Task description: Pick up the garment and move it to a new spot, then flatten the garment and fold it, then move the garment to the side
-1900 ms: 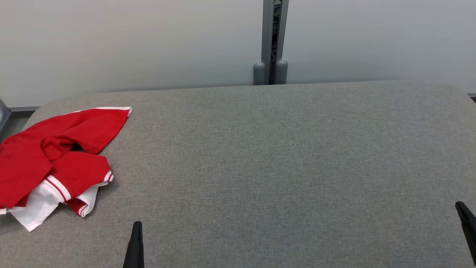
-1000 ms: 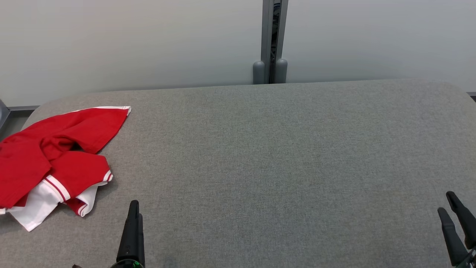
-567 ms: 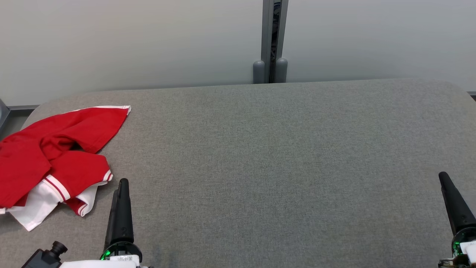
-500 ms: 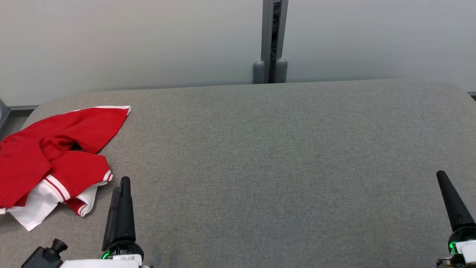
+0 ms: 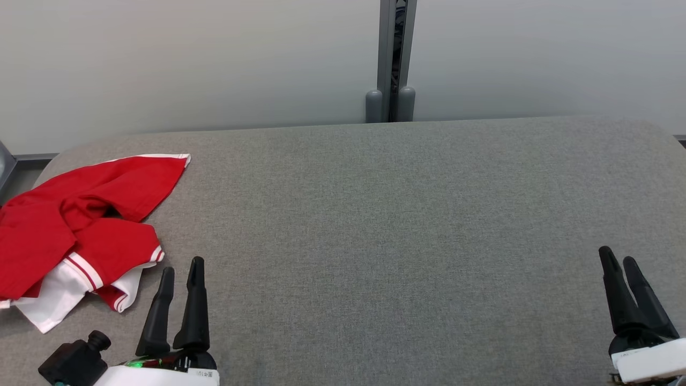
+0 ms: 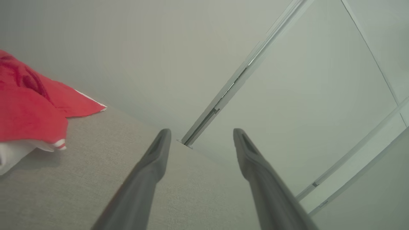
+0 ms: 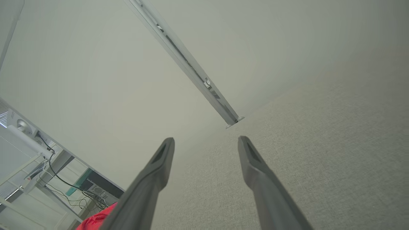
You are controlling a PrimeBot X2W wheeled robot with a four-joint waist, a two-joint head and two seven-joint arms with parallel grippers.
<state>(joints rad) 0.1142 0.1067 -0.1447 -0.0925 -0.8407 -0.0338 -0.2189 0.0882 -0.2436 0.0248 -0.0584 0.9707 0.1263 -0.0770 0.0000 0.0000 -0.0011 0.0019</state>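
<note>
A: How far along does this look?

B: Right at the start, I'd say. On the left, the garment (image 5: 75,225), a red shirt with white trim, lies crumpled in a heap at the far left end of the table (image 5: 375,214). Part of it runs off the left edge of the head view. Nothing has hold of it.

A: And the left gripper (image 5: 182,265)?

B: It's at the near edge, just right of the garment's near corner, close by but not touching. Its two fingers are spread wide with nothing between them. In its wrist view the red cloth sits off to the left of the fingers, not in line with them.

A: What's in the middle?

B: Plain grey table top, running from the garment across to the right end. There's plenty of room for a new spot. Behind it is a pale wall (image 5: 214,64) with a grey post (image 5: 396,53).

A: And the right side?

B: The right gripper (image 5: 616,254) is at the near right corner, well apart from the garment. Its fingers are parted too and hold nothing.

A: So what's done?

B: Nothing, as far as I can judge. The pickup, the move, the flattening, the fold and the final shift aside are all left to do.
</note>
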